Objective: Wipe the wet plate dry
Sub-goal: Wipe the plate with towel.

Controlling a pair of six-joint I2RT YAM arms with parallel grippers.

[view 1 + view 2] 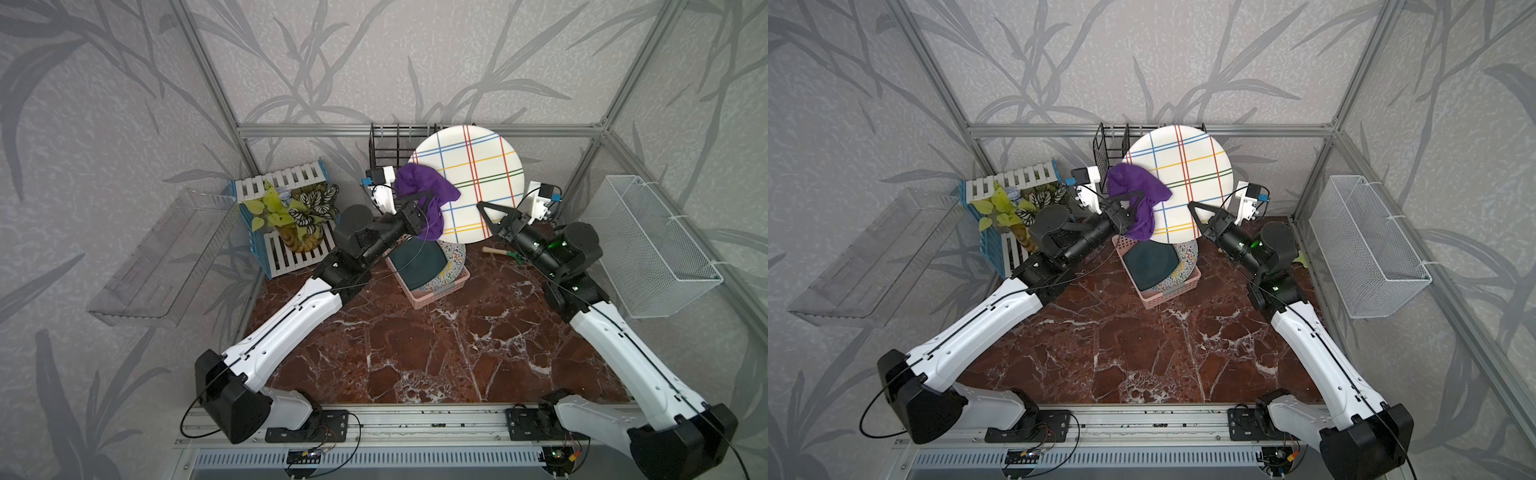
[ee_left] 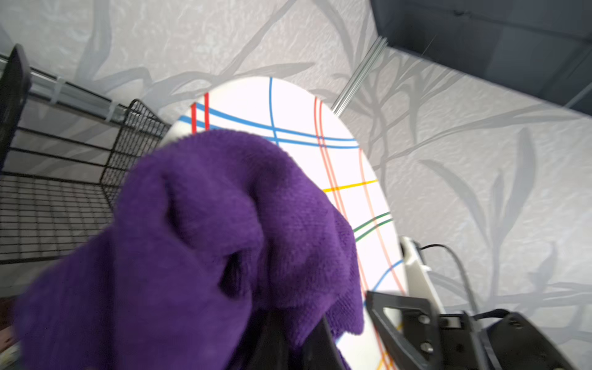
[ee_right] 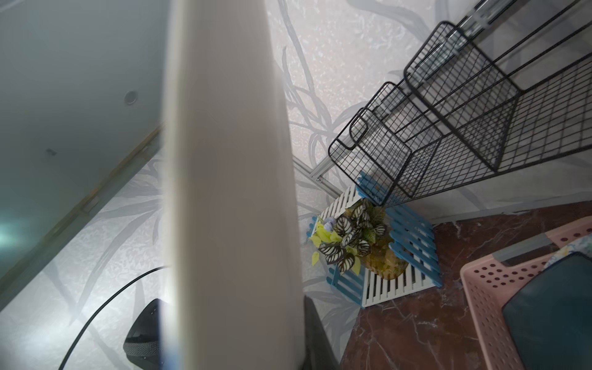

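A white plate (image 1: pixel 469 178) with coloured crossing stripes stands upright in the air at the back, seen in both top views (image 1: pixel 1187 174). My right gripper (image 1: pixel 484 210) is shut on its lower right rim; in the right wrist view the plate (image 3: pixel 230 160) runs edge-on between the jaws (image 3: pixel 234 323). A purple cloth (image 1: pixel 419 187) is bunched against the plate's left part. My left gripper (image 1: pixel 428 198) is shut on the purple cloth. In the left wrist view the cloth (image 2: pixel 208 224) covers the jaws (image 2: pixel 288 336) and much of the plate (image 2: pixel 304 115).
A pink basket (image 1: pixel 432 293) holding a dark plate and a speckled plate sits below the raised plate. A black wire rack (image 1: pixel 390 141) stands behind. A potted plant in a slatted crate (image 1: pixel 291 208) is back left. A white mesh basket (image 1: pixel 652 245) hangs right; a clear shelf (image 1: pixel 158 257) hangs left.
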